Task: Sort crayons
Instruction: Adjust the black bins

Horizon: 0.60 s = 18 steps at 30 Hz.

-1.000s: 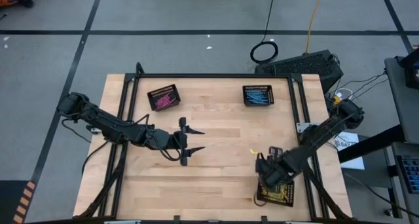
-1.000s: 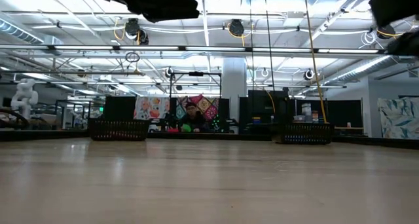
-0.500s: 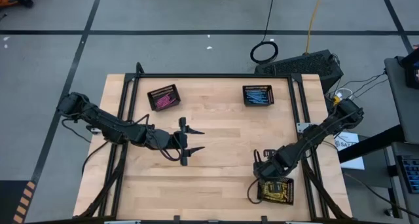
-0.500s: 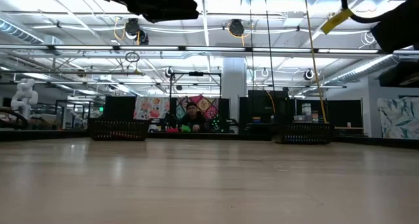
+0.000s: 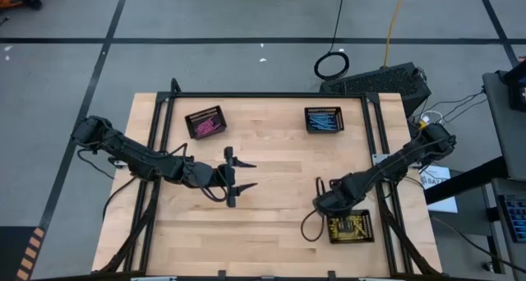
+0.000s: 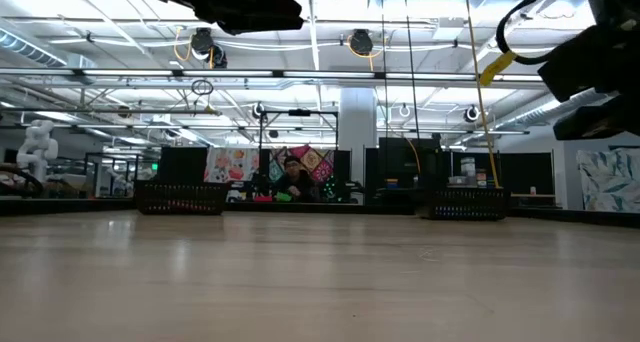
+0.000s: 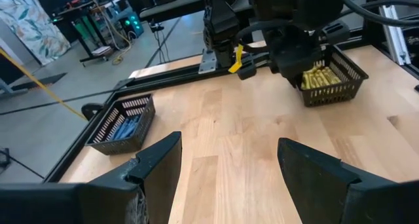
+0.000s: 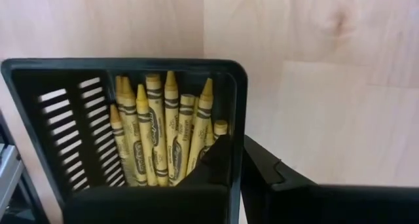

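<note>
Right gripper [image 5: 322, 205], fingers closed on the wall of the near-right basket [image 5: 349, 228] holding the yellow crayons [image 8: 160, 142]. Left gripper [image 5: 238, 176], fingers spread wide, waits mid-table. Pink crayons [image 5: 205, 126] and blue crayons [image 5: 323, 122] fill the far baskets

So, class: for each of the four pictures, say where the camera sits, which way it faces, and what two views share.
High: overhead, straight down; both arms, table.
Low: table height, level into the room; arm parts at the top.
Left wrist: on the left arm, facing the right gripper; own open fingers.
Right wrist: looking down into the yellow basket.
Shared: the yellow basket and blue basket.
</note>
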Available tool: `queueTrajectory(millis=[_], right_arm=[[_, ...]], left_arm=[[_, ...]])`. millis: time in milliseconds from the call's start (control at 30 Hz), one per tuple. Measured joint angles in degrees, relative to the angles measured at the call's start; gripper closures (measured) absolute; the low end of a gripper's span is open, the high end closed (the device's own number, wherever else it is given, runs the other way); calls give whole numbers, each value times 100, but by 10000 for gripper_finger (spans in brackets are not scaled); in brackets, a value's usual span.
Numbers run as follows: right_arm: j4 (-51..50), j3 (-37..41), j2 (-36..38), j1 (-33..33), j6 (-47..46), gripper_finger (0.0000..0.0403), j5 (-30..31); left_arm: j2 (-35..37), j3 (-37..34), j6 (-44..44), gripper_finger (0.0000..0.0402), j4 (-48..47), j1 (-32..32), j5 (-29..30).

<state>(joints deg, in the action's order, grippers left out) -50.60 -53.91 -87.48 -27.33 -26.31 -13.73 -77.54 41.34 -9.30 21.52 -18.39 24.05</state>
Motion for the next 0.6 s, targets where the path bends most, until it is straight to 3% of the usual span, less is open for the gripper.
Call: queueTrajectory(millis=[333, 600], right_arm=[[40, 0, 0, 113, -175, 391, 15], [-266, -225, 580, 364, -431, 294, 141]], left_arm=[[0, 0, 2, 146, 0, 0, 52], [4, 0, 2, 146, 0, 0, 52]])
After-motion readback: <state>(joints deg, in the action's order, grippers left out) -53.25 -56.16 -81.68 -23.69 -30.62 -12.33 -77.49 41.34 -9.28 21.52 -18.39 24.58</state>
